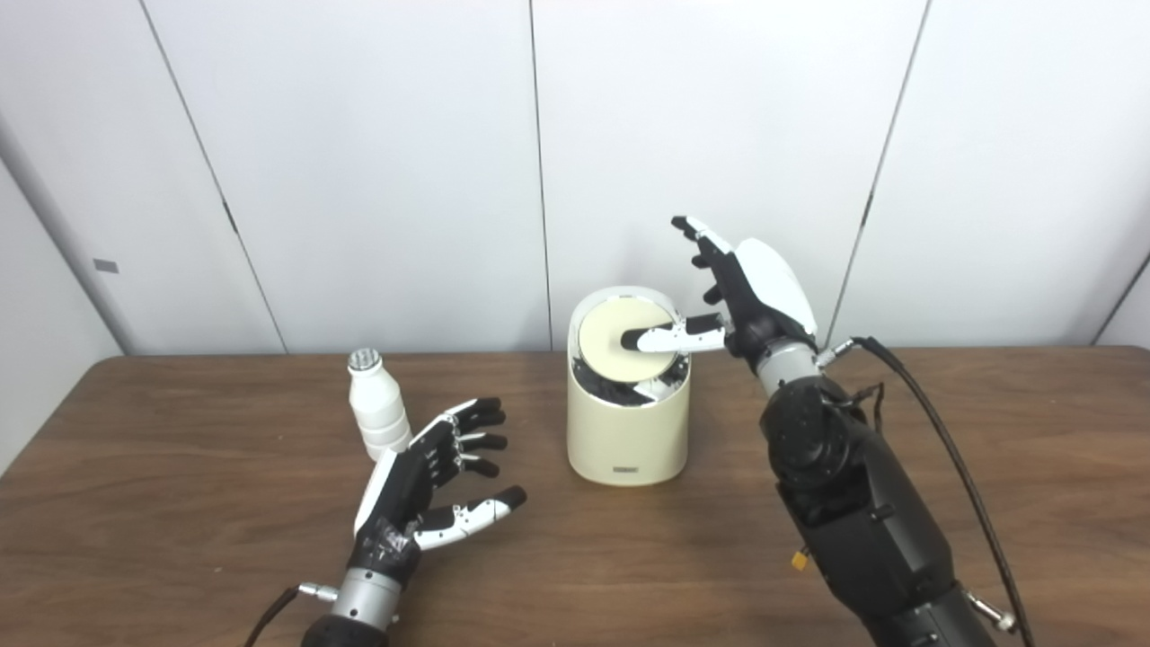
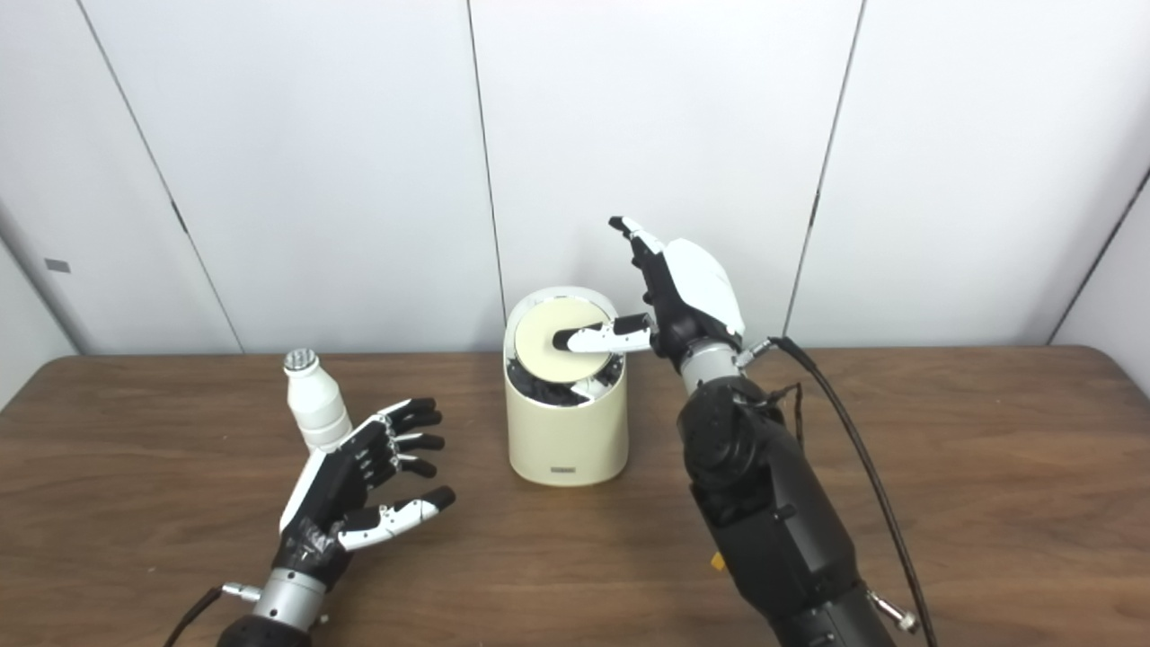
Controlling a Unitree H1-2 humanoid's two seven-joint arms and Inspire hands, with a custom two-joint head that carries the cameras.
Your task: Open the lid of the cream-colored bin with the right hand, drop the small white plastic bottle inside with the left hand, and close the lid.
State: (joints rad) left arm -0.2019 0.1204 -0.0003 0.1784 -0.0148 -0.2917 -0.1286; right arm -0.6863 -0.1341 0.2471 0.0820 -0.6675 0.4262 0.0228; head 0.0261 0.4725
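Note:
A cream-colored bin (image 1: 627,431) stands at the table's middle. Its round lid (image 1: 620,340) is shut, and a shiny, dark-looking rim shows at its front edge. My right hand (image 1: 741,292) hovers beside the bin's right rim, its fingers spread upward and its thumb lying on the lid's top; it holds nothing. A small white plastic bottle (image 1: 375,406) with a ribbed cap stands upright left of the bin. Just in front of the bottle and to its right, my left hand (image 1: 431,481) is open, fingers apart, not touching it.
The brown wooden table (image 1: 180,503) runs the width of the view, with white wall panels (image 1: 359,162) close behind it. A black cable (image 1: 943,449) trails from the right wrist along the forearm.

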